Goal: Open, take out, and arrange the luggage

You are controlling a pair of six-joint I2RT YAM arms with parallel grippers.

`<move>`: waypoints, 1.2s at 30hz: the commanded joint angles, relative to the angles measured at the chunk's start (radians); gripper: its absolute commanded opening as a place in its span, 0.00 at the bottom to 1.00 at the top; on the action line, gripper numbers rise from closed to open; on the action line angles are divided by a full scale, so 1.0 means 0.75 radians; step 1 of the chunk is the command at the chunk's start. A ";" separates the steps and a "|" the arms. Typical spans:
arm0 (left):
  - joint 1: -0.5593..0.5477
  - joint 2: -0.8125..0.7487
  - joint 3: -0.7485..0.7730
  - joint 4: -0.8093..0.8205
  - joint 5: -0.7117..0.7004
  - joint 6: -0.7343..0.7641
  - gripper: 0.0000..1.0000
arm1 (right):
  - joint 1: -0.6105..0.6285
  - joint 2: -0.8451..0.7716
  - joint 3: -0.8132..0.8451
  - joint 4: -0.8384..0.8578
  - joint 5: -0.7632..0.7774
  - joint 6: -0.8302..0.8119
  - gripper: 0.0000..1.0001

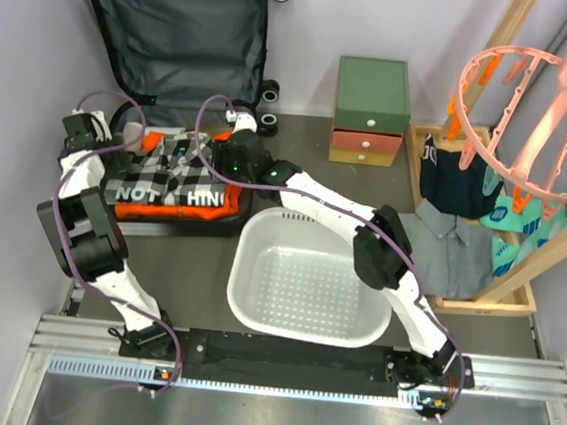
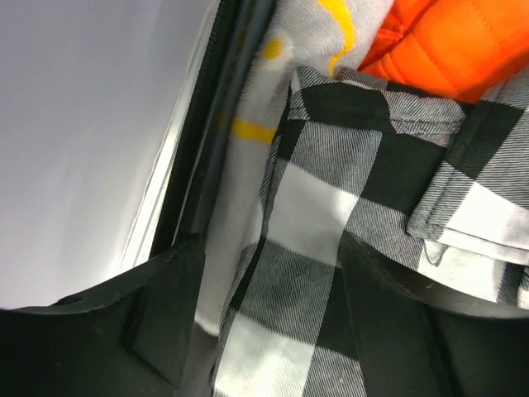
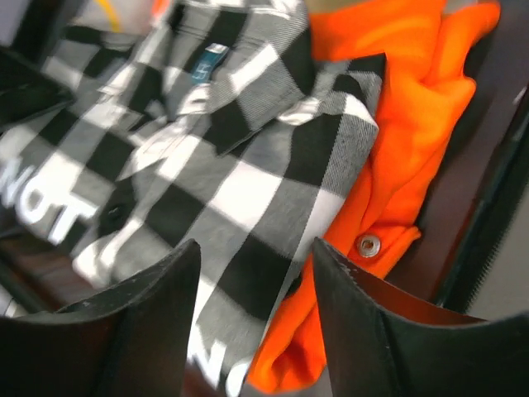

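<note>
Left gripper [image 2: 273, 277], fingers apart over a checked shirt [image 2: 322, 207], right gripper [image 3: 256, 273], apart over shirt and orange garment [image 3: 413, 124], we log both inside the luggage [image 1: 171, 21], open at far left, lid upright, basket [image 1: 235, 268] beside.

Open black luggage [image 1: 175, 31], lid upright, clothes inside the base.

The top camera looked steeply down from above and behind the arm bases, taking in the whole table [image 1: 194, 256] out to the far wall. The left wrist camera sat very near a checked shirt [image 2: 314, 207], facing along the left edge of the luggage [image 2: 216, 124] between its own fingers [image 2: 107, 331]. The right wrist camera looked closely down on that shirt and an orange garment [image 3: 397, 124]. All three views shared both.
</note>
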 commanded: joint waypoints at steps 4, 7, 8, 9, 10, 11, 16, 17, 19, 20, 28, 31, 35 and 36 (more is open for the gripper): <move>0.012 0.081 0.050 -0.023 0.130 0.063 0.66 | -0.016 0.112 0.169 0.047 0.049 0.221 0.54; 0.016 0.106 0.042 -0.040 0.167 0.076 0.62 | -0.016 0.126 0.150 0.038 0.058 0.252 0.54; 0.017 0.122 0.044 -0.046 0.199 0.074 0.60 | -0.016 0.131 0.158 0.034 0.058 0.252 0.54; 0.017 0.130 0.048 -0.070 0.224 0.076 0.59 | -0.016 0.133 0.160 0.020 0.049 0.254 0.54; 0.014 0.138 0.050 -0.081 0.255 0.082 0.57 | -0.016 0.131 0.163 0.008 0.049 0.254 0.54; 0.014 0.151 0.056 -0.093 0.285 0.084 0.56 | -0.016 0.129 0.160 -0.002 0.051 0.256 0.54; 0.014 0.173 0.071 -0.156 0.394 0.090 0.47 | -0.012 0.073 0.126 -0.082 0.102 0.250 0.54; 0.012 0.171 0.069 -0.160 0.400 0.090 0.39 | -0.008 0.049 0.099 -0.086 0.115 0.242 0.54; 0.014 0.153 0.065 -0.167 0.418 0.100 0.31 | 0.004 0.041 0.079 -0.086 0.129 0.232 0.54; 0.016 0.147 0.058 -0.169 0.425 0.100 0.20 | 0.006 0.043 0.075 -0.080 0.119 0.230 0.54; 0.016 0.110 0.069 -0.218 0.482 0.117 0.00 | 0.019 0.127 0.171 -0.099 0.023 0.222 0.45; 0.017 0.075 0.054 -0.216 0.529 0.119 0.00 | 0.027 0.122 0.173 -0.066 0.058 0.173 0.39; 0.014 0.044 0.048 -0.212 0.584 0.115 0.00 | 0.019 0.167 0.203 0.002 -0.071 0.205 0.38; 0.016 0.038 0.050 -0.214 0.592 0.111 0.00 | 0.021 0.182 0.226 -0.015 -0.094 0.217 0.38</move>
